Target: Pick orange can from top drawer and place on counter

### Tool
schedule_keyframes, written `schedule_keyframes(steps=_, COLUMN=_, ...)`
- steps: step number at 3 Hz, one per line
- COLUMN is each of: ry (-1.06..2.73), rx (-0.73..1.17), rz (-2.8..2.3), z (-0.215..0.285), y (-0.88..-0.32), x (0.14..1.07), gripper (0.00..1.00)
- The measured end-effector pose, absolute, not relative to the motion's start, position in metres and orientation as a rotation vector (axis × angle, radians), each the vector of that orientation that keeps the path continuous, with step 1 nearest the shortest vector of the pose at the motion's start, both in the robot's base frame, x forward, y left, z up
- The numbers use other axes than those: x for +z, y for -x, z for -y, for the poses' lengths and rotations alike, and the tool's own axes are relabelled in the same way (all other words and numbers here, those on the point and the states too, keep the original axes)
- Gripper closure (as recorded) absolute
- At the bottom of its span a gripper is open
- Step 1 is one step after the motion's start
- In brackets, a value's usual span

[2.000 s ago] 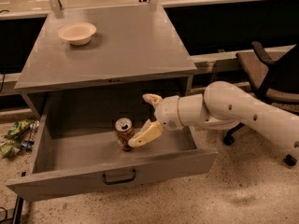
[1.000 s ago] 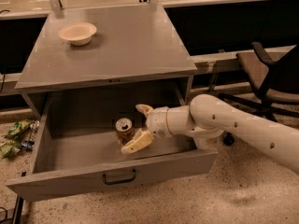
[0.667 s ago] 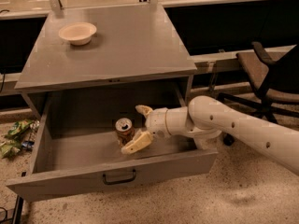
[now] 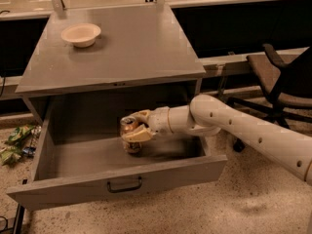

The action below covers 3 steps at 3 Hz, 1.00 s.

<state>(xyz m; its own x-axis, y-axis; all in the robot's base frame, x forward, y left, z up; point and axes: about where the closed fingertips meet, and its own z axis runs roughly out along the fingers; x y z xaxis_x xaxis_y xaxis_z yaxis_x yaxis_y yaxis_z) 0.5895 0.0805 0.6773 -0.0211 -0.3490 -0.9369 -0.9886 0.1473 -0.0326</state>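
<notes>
The orange can (image 4: 127,126) stands upright in the middle of the open top drawer (image 4: 63,189), its silver top showing. My gripper (image 4: 136,126) reaches in from the right, and its tan fingers (image 4: 138,135) are closing around the can, one behind it and one in front. The middle of the can is partly hidden by the front finger. The grey counter (image 4: 136,48) lies directly above the drawer, behind the gripper. My white arm (image 4: 234,126) crosses the drawer's right wall.
A shallow white bowl (image 4: 81,34) sits on the counter's back left. The drawer's dark bar handle (image 4: 125,185) is on its front panel. A black office chair (image 4: 282,77) stands to the right. Green wrappers (image 4: 17,140) lie on the floor at left.
The gripper has moved left from beside the can onto it. Its fingers, open before, are closing around the can.
</notes>
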Motion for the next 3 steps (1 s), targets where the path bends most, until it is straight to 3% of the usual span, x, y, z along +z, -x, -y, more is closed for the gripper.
schedule_keyframes(steps=2, ry=1.334, rx=0.918, rz=-1.472, z=-0.075, y=-0.603, x=0.688, gripper=0.90)
schedule_keyframes(steps=3, ry=1.325, rx=0.898, rz=-1.456, z=-0.066, y=-0.601, x=0.725, gripper=1.00)
